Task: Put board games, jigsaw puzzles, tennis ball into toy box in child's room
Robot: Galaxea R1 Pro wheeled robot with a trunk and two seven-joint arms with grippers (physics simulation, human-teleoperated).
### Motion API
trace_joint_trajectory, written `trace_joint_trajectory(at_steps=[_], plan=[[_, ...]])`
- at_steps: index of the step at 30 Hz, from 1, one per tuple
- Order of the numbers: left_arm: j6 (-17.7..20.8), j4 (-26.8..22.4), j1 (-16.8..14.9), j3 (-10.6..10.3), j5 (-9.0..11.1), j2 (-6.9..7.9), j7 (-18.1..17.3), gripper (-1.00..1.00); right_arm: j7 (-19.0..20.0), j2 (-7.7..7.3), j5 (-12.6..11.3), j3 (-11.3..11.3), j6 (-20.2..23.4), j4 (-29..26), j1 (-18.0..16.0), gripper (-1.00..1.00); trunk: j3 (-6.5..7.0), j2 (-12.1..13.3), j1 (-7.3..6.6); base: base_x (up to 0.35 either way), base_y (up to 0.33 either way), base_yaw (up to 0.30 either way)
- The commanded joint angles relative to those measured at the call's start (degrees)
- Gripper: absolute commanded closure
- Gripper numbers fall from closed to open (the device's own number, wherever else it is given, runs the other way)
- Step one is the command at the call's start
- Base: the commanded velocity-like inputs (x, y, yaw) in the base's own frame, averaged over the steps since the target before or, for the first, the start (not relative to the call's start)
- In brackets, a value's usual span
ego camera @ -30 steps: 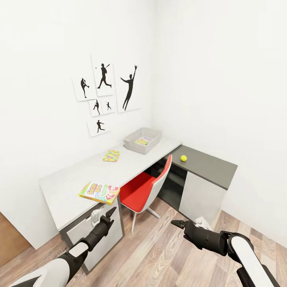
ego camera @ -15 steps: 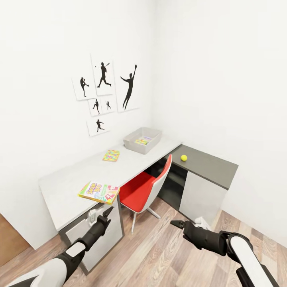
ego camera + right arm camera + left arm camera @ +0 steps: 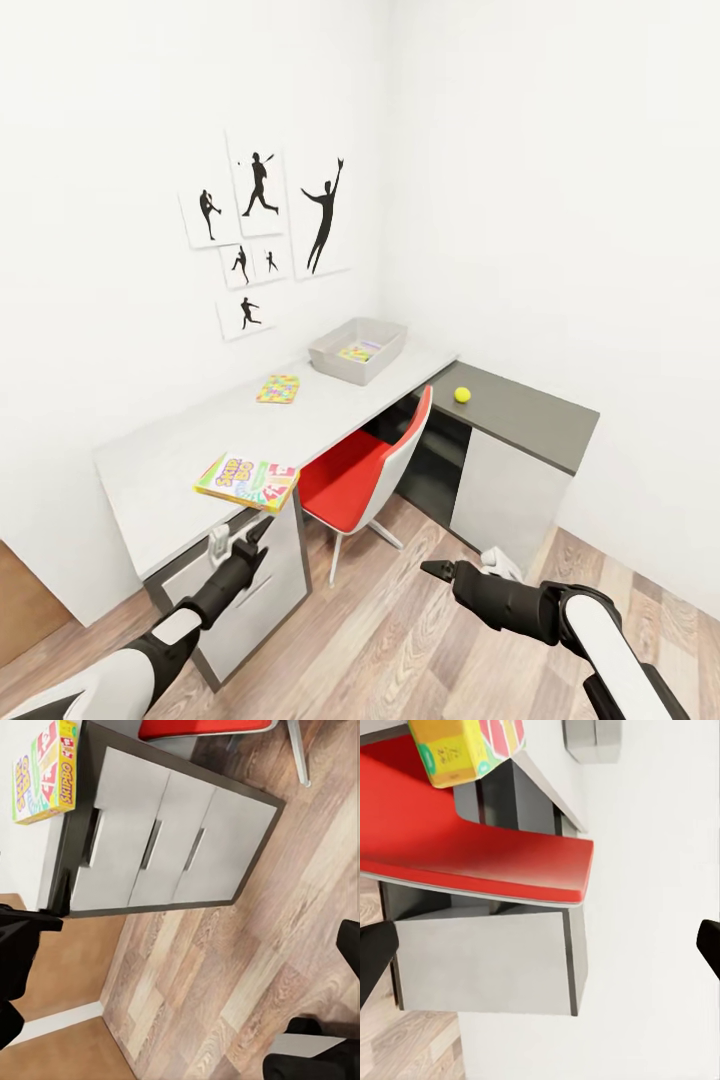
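Note:
The Skip-Bo board game (image 3: 248, 482) lies on the light grey table (image 3: 170, 460), overhanging its front edge, and also appears as the board game (image 3: 45, 772). One jigsaw puzzle (image 3: 279, 389) lies mid-table. The toy box (image 3: 330, 362) stands near the corner with another jigsaw puzzle (image 3: 358, 353) inside. The tennis ball (image 3: 462, 395) rests on the dark grey section. My left gripper (image 3: 238, 537) hangs open just below the Skip-Bo box, in front of the drawers. Over the floor, my right gripper (image 3: 436, 570) is open and empty. The bed is out of view.
A red chair (image 3: 355, 475) is pushed under the table between the drawer unit (image 3: 262, 590) and the corner cabinet (image 3: 505, 490). White walls close the corner, with black silhouette pictures (image 3: 262, 235) above the table. Wood-plank floor (image 3: 400, 640) lies in front.
My left gripper has moved left a little along the table edge. The right gripper has edged slightly left. The view has shifted a touch.

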Motion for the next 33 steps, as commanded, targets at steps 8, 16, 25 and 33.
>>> trace_joint_trajectory(at_steps=[8,16,25,33], plan=[[0.6,0.0,-0.1,0.4,-0.3,0.05,-3.0,-1.00,-0.6,-0.01,-0.5,0.1,0.0,0.0,-0.1,-1.00,-1.54,-3.3,1.78,0.000,0.000,0.000],[0.3,0.0,-0.1,0.4,-0.3,0.02,-3.1,-1.00,-0.7,0.05,-0.5,0.1,0.0,0.0,-0.1,-1.00,-2.97,-6.5,3.54,0.000,0.000,0.000],[0.1,0.0,-0.1,0.4,-0.2,-0.06,-2.9,-1.00,-0.6,0.04,-0.6,0.1,0.1,0.0,-0.1,-1.00,-4.59,-10.1,5.52,0.000,0.000,0.000],[0.1,0.0,-0.1,0.4,-0.2,-0.03,-2.9,-1.00,-0.6,0.05,-0.6,0.1,0.1,0.0,-0.1,-1.00,-6.03,-13.3,7.27,0.000,0.000,0.000]])
